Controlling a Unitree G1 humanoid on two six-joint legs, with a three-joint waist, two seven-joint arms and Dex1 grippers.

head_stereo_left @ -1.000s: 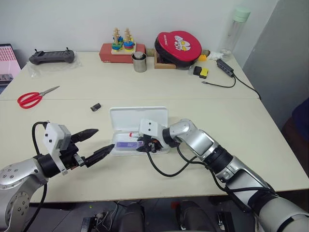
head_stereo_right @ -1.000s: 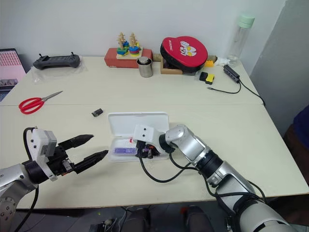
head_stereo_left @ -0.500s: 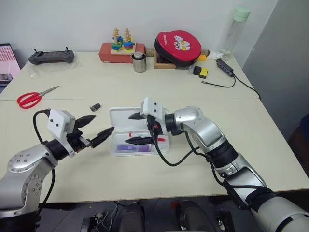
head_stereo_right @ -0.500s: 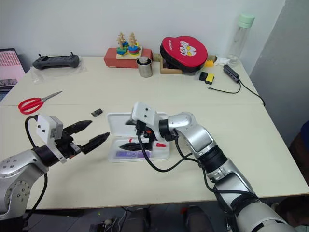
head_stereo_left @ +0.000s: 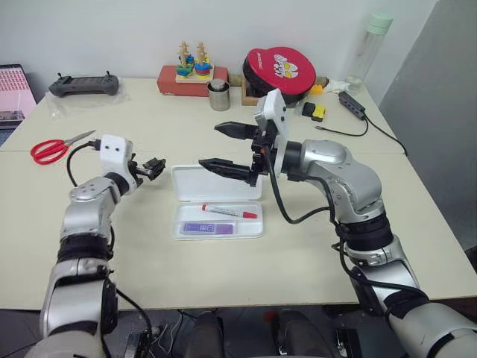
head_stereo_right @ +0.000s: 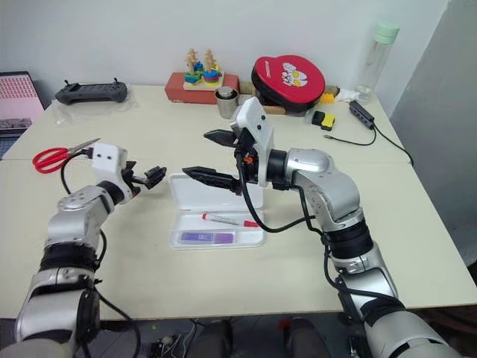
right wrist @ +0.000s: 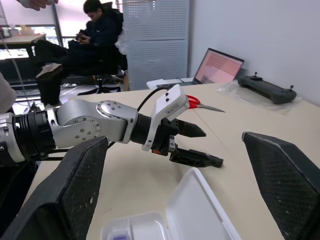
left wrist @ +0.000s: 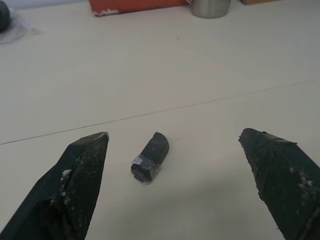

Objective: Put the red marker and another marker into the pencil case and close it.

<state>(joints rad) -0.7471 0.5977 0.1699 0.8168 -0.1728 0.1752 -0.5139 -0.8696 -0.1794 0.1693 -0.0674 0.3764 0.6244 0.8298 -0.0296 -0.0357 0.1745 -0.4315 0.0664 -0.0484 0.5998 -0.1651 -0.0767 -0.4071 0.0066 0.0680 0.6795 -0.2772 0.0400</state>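
The pencil case (head_stereo_left: 217,183) lies open in the middle of the table, its lid flat toward the far side. In its tray sits the red marker (head_stereo_left: 229,212), and nearer the front edge the purple marker (head_stereo_left: 209,228). My right gripper (head_stereo_left: 227,147) hangs open and empty above the lid, pointing to my left. Left of the case, my left gripper (head_stereo_left: 153,168) reaches forward just over the table, also open. A small black object (left wrist: 150,157) lies on the table between and just ahead of its fingers (left wrist: 80,175).
Red scissors (head_stereo_left: 52,148) lie at the far left. A steel cup (head_stereo_left: 218,95), a wooden toy on a red box (head_stereo_left: 192,71), a red round case (head_stereo_left: 279,71), a controller (head_stereo_left: 83,83) and a bottle (head_stereo_left: 369,45) line the back. A cable (head_stereo_left: 350,127) runs at right.
My right gripper opened, left the red marker in the tray and rose above the lid. My left gripper moved forward and left to the small black object.
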